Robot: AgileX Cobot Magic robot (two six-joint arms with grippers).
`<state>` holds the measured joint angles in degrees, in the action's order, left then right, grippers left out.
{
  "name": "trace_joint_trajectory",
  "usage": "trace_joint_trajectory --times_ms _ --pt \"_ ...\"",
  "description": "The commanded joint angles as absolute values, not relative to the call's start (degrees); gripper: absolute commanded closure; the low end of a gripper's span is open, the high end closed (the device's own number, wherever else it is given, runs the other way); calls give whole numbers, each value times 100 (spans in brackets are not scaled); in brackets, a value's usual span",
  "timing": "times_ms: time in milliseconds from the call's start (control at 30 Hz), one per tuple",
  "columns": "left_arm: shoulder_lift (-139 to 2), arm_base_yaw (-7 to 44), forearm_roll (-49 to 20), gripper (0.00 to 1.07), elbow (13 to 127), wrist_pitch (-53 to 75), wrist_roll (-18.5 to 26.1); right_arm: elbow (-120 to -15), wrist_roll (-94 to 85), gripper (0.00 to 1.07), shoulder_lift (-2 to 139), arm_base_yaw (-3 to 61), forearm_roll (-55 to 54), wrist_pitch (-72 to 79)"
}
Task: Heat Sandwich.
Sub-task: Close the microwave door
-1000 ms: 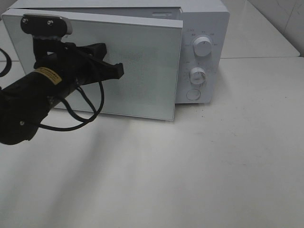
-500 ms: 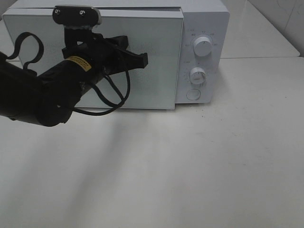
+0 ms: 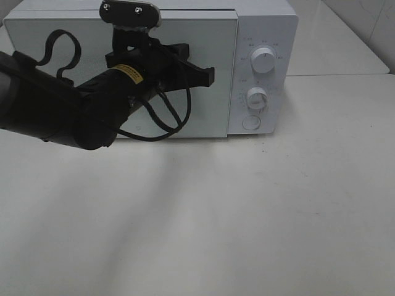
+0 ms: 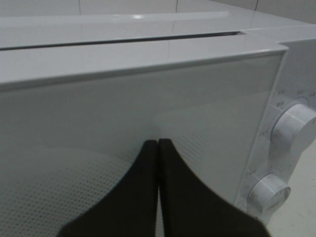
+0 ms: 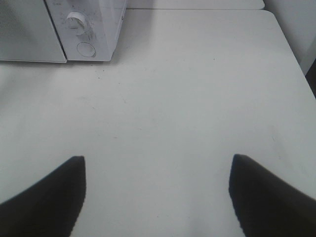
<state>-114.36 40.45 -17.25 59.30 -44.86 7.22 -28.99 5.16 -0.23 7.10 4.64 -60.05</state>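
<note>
Left pincer [image 4: 158, 143], pressed together, against the nearly shut microwave door [image 3: 210, 37]; right pincer [image 5: 158, 158] spread above the counter [image 3: 247, 203]; sandwich unseen, presumably inside; dials [image 3: 263, 60] seemingly unset, heating yet to start.

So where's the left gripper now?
In the exterior high view the left gripper, shut, is at the microwave door, near its right edge, left of the upper dial.

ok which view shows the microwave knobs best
Exterior high: the upper knob and lower knob both face the camera, whole and unobstructed. The left wrist view catches both close up but at an angle, the upper one cut off by the frame. The right wrist view shows only the lower knob, small and far off.
</note>
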Motion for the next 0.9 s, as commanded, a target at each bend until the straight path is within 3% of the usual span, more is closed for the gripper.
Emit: trace_joint_trajectory --times_ms 33,900 --pt "-11585 3925 -2275 106 6274 -4647 779 -2893 487 31 -172 670 470 -5947" --pt "-11459 4120 -2366 106 6125 -4549 859 -2893 487 31 -172 670 470 -5947"
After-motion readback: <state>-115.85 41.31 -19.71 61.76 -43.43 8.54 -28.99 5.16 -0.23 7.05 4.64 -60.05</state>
